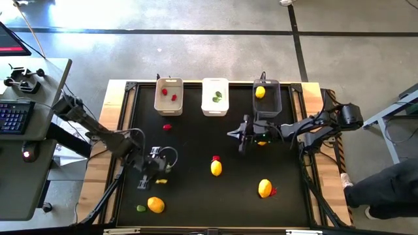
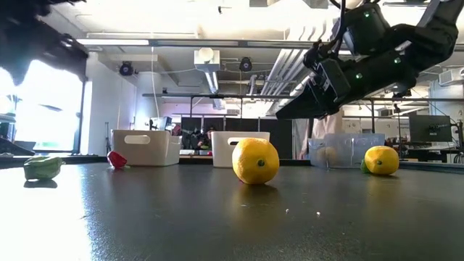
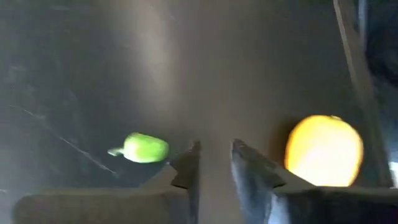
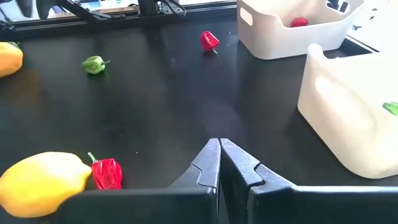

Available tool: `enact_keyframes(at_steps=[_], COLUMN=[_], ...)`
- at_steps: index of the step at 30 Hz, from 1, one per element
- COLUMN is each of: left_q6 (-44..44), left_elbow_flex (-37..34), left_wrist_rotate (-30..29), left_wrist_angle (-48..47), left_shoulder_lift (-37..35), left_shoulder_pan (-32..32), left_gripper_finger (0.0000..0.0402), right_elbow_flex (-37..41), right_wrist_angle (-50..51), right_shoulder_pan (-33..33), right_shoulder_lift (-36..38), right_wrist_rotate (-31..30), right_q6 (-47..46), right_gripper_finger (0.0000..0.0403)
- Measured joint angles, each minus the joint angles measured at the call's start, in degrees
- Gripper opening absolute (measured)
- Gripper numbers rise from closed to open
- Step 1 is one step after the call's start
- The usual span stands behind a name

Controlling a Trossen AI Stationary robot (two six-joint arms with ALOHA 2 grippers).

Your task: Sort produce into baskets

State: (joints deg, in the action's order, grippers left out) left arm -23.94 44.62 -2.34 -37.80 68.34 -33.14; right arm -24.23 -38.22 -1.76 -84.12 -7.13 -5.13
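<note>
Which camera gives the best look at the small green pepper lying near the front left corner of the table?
The left wrist view: the small glossy green plastic pepper is close and unobstructed. The high view shows a tiny green speck; the low view shows it fairly close, at the left edge; the right wrist view shows it small and distant.

Under the left tool [image 1: 153, 177] a small yellowish thing [image 1: 160, 181] is too tiny to identify. The left wrist view blurs the yellow fruit [image 3: 324, 151] and the green piece [image 3: 144, 148].

We see three bins in a row: beige bin [image 1: 168, 96] with red pieces, white bin [image 1: 215, 96] with a green piece, grey bin [image 1: 266, 96] with a lemon, just beyond the right pincer [image 1: 239, 135]. Near the left pincer [image 1: 151, 179] lie an orange fruit [image 1: 155, 204] and a green piece [image 1: 141, 208].
</note>
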Motion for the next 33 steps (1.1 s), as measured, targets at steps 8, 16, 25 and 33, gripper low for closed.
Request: enact_keyframes(at_steps=[8,16,25,33], left_q6=[-11.48,-5.32,-4.67,-9.32], left_elbow_flex=[0.00,3.83,8.86,9.27], left_wrist_rotate=[4.15,5.42,7.63,7.42], left_wrist_angle=[0.44,0.70,-0.18,2.19], left_shoulder_lift=[4.53,12.78,17.44,18.68], left_shoulder_pan=[-6.06,-11.17,-13.23,-13.90], left_gripper_finger=[0.0177,0.0245,0.0253,0.0253], right_elbow_flex=[0.00,0.00,0.00,0.00], right_wrist_angle=[0.28,0.53,1.34,1.94], right_shoulder_pan=[1.12,1.12,1.08,1.08], right_shoulder_lift=[0.00,0.00,-0.02,-0.02], right_wrist_rotate=[-1.34,-1.34,-1.34,-1.32], right_q6=[0.00,0.61,0.63,0.63], right_gripper_finger=[0.0000,0.0000,0.0000,0.0000])
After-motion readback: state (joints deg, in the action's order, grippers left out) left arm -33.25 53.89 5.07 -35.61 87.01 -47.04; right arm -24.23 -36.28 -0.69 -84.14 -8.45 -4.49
